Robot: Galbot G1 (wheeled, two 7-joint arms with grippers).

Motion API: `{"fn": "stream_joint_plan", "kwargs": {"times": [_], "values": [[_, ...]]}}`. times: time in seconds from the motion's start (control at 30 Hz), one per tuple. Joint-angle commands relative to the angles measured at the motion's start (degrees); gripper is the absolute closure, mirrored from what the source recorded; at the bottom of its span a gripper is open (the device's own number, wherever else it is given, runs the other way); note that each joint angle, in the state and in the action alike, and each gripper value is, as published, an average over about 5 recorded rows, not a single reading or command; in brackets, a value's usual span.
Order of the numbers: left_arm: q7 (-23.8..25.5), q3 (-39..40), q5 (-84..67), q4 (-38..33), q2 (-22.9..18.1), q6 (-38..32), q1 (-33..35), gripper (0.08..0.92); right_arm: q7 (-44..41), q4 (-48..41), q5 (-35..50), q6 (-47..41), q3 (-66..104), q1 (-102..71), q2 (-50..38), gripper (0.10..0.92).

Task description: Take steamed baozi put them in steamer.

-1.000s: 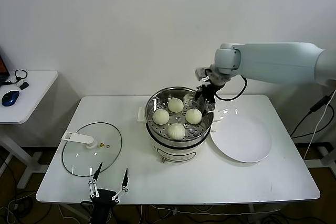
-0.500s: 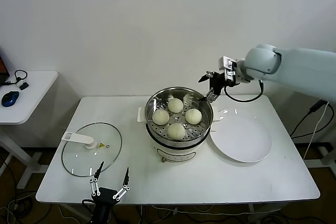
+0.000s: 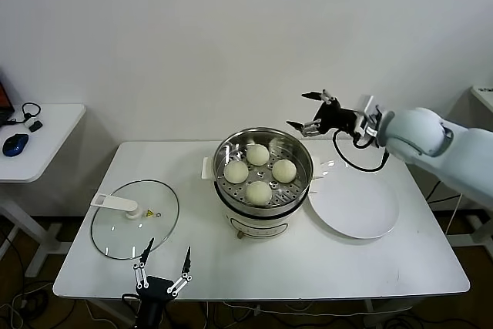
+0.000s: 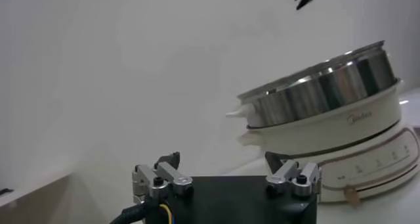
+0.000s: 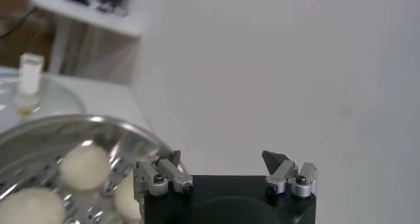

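The shiny steel steamer [image 3: 302, 156] with its white base stands mid-table. Four off-white baozi lie on its perforated tray: one at the back [image 3: 257, 154], one left [image 3: 236, 171], one right [image 3: 284, 170], one front [image 3: 259, 192]. My right gripper [image 3: 304, 111] is open and empty, raised above and to the right of the steamer's rim. Its wrist view shows the baozi [image 5: 84, 167] below. My left gripper [image 3: 162, 266] is open and empty, parked at the table's front edge; its wrist view shows the steamer [image 4: 328, 94] from the side.
A flat white plate [image 3: 354, 204] lies right of the steamer. The round glass lid [image 3: 115, 233] with a white handle lies on the table at the left. A side table [image 3: 46, 125] with a blue mouse stands far left.
My right gripper has lifted out of the steamer and drawn back up and to the right, empty. The four baozi stay on the tray. The left arm has not moved.
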Motion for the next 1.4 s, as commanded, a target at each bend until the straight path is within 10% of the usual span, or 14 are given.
{"fn": "stream_joint_plan", "kwargs": {"times": [0.03, 0.63, 1.4], "values": [[-0.1, 0.2, 0.2, 0.1, -2.3, -0.1, 0.2, 0.177, 16.9, 13.7, -1.6, 4.7, 37.5, -36.4, -8.6, 0.203], [-0.2, 0.0, 0.4, -0.3, -2.8, -0.3, 0.7, 0.177, 15.2, 19.4, -22.9, 13.3, 91.1, -93.0, 23.2, 0.203], [-0.3, 0.8, 0.4, -0.7, -2.7, 0.0, 0.5, 0.177, 6.3, 16.9, -39.6, 34.6, 91.1, -117.7, 55.1, 0.203]]}}
